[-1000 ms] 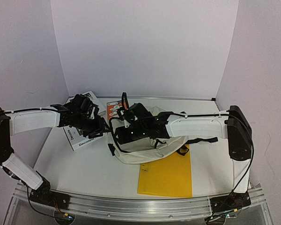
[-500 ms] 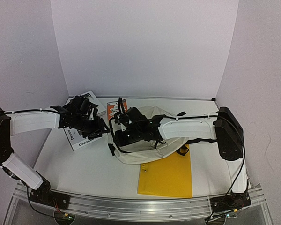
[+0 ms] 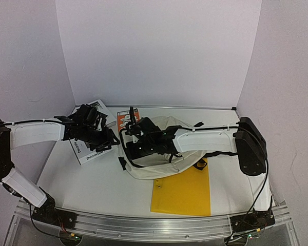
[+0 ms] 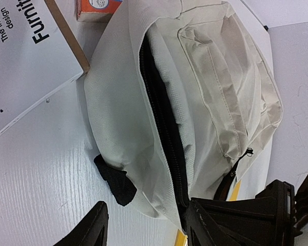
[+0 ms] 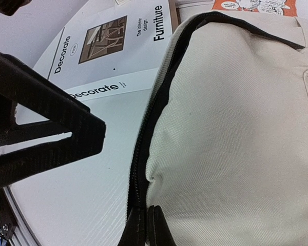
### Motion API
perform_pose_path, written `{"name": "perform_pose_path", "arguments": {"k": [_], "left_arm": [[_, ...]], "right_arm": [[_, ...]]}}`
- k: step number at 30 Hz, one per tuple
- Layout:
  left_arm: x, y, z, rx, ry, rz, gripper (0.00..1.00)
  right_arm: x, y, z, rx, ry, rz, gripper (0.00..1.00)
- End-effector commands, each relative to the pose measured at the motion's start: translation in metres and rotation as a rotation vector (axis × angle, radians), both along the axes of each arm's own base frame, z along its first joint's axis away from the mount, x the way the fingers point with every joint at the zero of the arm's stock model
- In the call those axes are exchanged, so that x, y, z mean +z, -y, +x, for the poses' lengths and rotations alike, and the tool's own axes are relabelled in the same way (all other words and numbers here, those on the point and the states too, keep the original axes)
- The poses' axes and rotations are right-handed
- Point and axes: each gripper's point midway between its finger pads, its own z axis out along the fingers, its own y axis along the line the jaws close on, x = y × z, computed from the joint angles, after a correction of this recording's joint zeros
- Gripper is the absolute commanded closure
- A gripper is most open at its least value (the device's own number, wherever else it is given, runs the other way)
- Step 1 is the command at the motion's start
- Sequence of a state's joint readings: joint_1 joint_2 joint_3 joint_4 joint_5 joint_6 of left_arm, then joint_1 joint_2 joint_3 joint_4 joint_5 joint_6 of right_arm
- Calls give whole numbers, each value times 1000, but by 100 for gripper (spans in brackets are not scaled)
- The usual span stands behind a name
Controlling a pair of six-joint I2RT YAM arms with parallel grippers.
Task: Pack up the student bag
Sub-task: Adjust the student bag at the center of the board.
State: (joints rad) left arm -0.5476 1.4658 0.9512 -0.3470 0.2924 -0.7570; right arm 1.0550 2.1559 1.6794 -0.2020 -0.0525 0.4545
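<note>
The student bag (image 3: 161, 163) is a cream fabric backpack lying on its side mid-table, its black main zipper (image 4: 161, 128) gaping open. My right gripper (image 5: 146, 228) is shut, and the bag's fabric puckers just above its tips beside the zipper (image 5: 143, 154). In the top view the right gripper (image 3: 129, 148) sits at the bag's left end. My left gripper (image 4: 146, 233) is open just left of the bag, the bag's lower edge and a black strap tab (image 4: 115, 182) lying ahead of its fingers (image 4: 92, 230). The left gripper (image 3: 112, 141) shows in the top view too.
A white "Decorate" book (image 3: 90, 148) lies left of the bag under the left arm. An orange booklet (image 3: 124, 119) sits behind the bag. A yellow folder (image 3: 182, 192) lies in front, partly under the bag. White walls close in the back and sides.
My right gripper has closed onto the bag's edge by the zipper, after the right arm shifted a little left. The left arm has barely moved.
</note>
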Motion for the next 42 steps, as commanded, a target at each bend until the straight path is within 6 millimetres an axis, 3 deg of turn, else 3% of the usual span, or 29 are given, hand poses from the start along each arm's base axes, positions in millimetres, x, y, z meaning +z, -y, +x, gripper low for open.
{"name": "perform_pose_path", "arguments": {"k": [1,12,20,24,26,28,31,39,42], "left_arm": [[17,1,6,5,56,-39,47],[16,19,17,-31,60,-92,43],[-6,30,23,-45,-17,-89,42],[-16,37,27,-57,-35,-106,53],[-19,41,30,-61,-42,-118,65],[-24,49,35,-75,-50,-148,86],[-22,58,45,-86,-42,-169,99],[-3,74,69,-115,28,-185,100],[-9,73,72,-111,24,-165,100]], "right_arm": [[60,10,11,-98,84,92,100],[74,31,16,-184,71,150,100],[82,41,18,-228,92,171,100],[92,53,23,-273,127,192,100],[98,60,25,-298,142,198,100],[105,77,34,-349,164,203,100],[110,104,48,-409,169,210,100],[116,205,82,-586,193,201,100],[113,226,89,-627,201,186,100]]}}
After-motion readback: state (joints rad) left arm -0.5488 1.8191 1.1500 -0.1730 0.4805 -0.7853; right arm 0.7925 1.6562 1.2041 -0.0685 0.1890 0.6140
